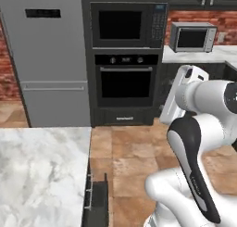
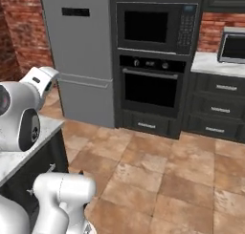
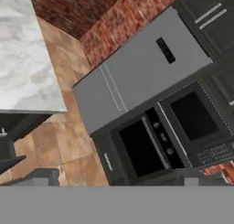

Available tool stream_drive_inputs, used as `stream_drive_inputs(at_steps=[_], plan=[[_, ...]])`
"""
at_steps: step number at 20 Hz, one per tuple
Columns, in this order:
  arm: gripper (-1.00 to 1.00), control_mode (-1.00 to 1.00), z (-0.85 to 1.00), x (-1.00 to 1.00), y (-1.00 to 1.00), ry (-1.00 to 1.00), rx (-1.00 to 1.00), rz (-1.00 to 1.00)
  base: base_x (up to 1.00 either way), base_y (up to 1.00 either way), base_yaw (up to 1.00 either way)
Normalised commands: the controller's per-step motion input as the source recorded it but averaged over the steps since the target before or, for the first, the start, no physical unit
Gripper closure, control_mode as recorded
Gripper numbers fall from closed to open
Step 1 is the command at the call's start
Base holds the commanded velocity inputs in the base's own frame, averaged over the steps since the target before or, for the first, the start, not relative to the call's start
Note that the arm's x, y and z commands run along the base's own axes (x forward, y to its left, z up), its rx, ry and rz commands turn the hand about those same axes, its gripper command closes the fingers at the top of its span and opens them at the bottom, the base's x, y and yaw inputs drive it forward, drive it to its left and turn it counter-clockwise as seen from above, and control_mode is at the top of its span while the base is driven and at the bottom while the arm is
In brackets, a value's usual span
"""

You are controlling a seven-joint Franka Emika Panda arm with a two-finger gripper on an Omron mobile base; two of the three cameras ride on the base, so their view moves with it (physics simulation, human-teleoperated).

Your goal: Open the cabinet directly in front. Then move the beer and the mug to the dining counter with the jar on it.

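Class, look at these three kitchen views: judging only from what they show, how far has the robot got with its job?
The cabinet looks already opened. The marble counter beside the robot carries no beer, mug or jar on the part that shows. The arm faces a grey fridge and a built-in oven, with open tiled floor between. The gripper's state cannot be told. Moving the items looks still to be finished.

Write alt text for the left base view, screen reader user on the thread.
White robot arm with dark joints rises at lower right over a brown tiled floor, facing a black built-in double oven stack beside a tall grey refrigerator. A white-grey veined marble countertop fills the lower left; a silver countertop microwave sits on the far counter against red brick.
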Motion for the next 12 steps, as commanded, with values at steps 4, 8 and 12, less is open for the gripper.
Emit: stream_drive_inputs(at_steps=[4, 8, 12], plan=[[-1.00, 1.00, 0.00, 0.00, 0.00, 0.00, 0.00, 0.00, -0.06, -0.53, -0.61], [-1.00, 1.00, 0.00, 0.00, 0.00, 0.00, 0.00, 0.00, 0.00, -0.39, -0.49], [-1.00, 1.00, 0.00, 0.00, 0.00, 0.00, 0.00, 0.00, 0.07, -0.20, -0.91]])
